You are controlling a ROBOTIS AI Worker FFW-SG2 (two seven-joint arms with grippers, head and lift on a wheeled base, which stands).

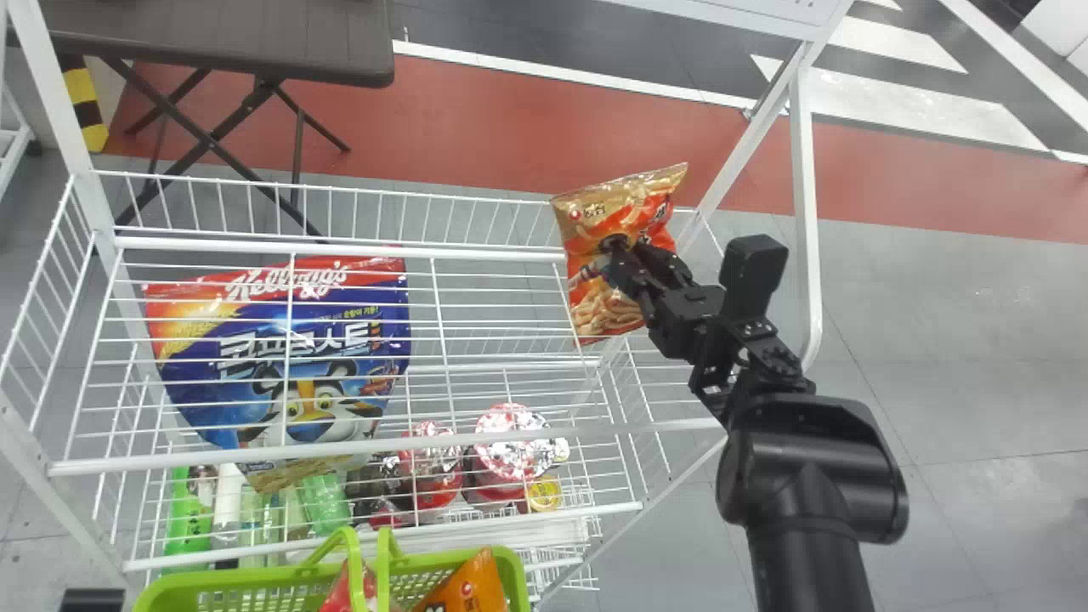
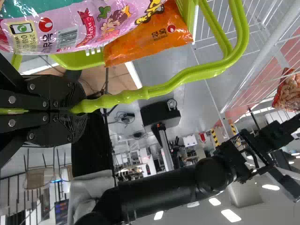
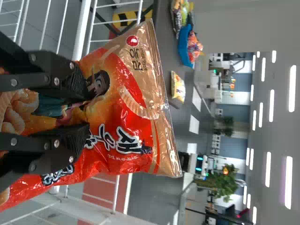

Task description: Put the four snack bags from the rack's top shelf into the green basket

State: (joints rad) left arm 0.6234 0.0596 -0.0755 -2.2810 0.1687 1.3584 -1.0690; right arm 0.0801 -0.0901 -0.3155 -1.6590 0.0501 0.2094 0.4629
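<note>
Right pincer: closed on the orange-and-tan snack bag, gripping it around mid-front, fingers pressed into the film. Bag is at the right end of the rack, near the top-shelf level, upright with a slight tilt, sealed top edge up by the rear rail. Can't tell if its bottom touches wire. Right arm comes in from the bottom edge, elbow outside the rack's right side.

Left pincer: clamped on the handle of the green basket. Basket sits at the near side of the rack, robot's left of the right arm.

In the basket: an orange bag on the right side, a red bag beside it, partly behind the handle. Left wrist view also has a pink bag overlapping the orange one.

Rack, left half: big blue-and-red bag, wires crossing over it. Below, toward the near side: green bottle at left, red-and-white tubs to the right, yellow-lidded can just beside them.

Behind the rack, far left: brown tabletop on crossed folding legs, striped post partly behind it.
</note>
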